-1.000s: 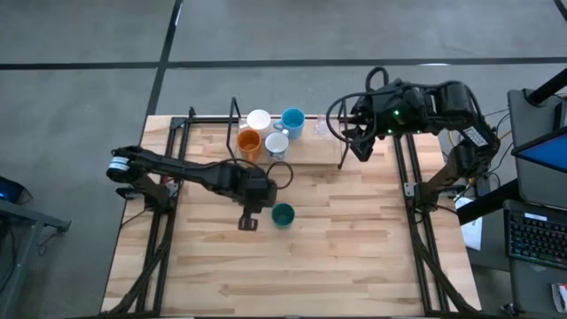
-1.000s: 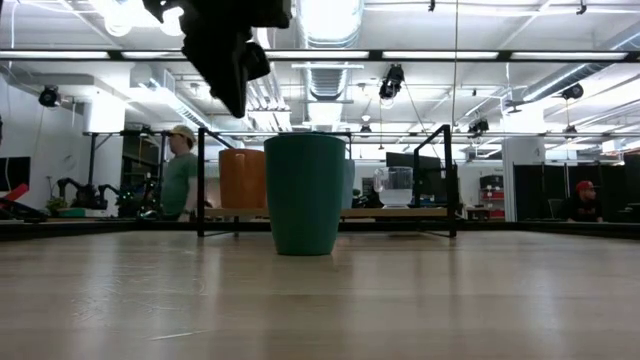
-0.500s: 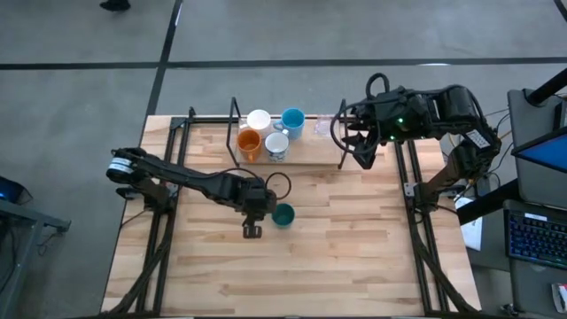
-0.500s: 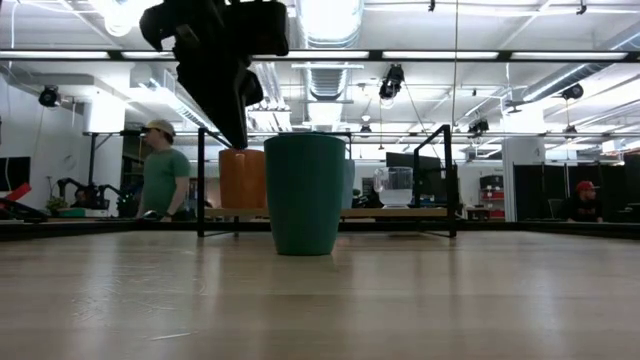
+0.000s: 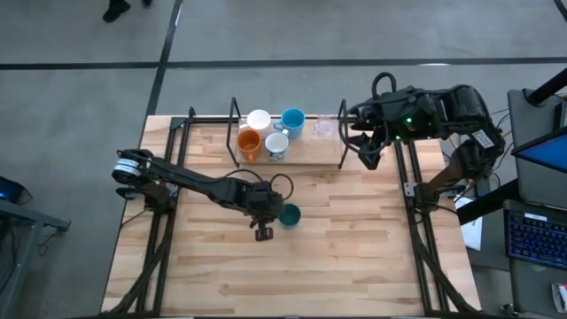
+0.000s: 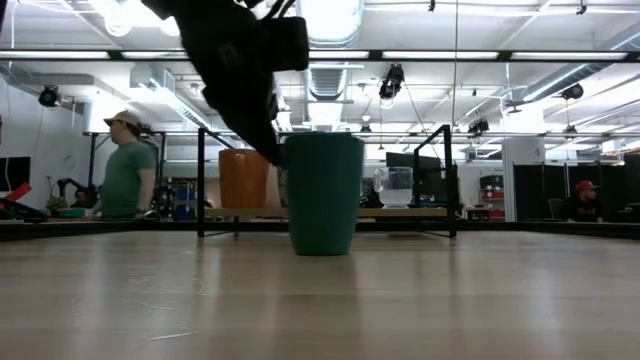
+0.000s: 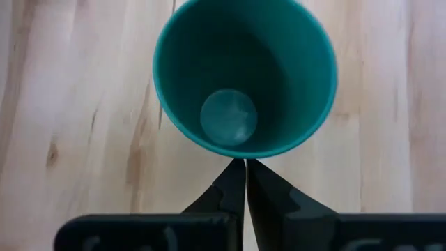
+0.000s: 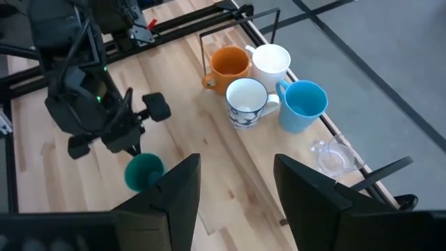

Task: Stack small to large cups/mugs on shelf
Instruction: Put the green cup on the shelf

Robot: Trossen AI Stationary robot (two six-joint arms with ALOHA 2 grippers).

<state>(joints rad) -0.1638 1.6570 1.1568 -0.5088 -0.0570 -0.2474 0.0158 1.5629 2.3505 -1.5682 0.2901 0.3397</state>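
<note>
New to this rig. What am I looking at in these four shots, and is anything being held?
Two dark robot arms work at a wooden table. One picture looks straight down, one looks level across the tabletop, and one comes from each wrist.

The left end effector is shut and holds nothing; its tips sit right at the rim of the dark teal plastic cup, which stands upright on the table.

The right end effector is open and empty, waiting above the end of the low light-wood shelf.

On that shelf stand an orange mug, a white cup, a white mug with a handle, a light blue mug and a small clear glass.
</note>
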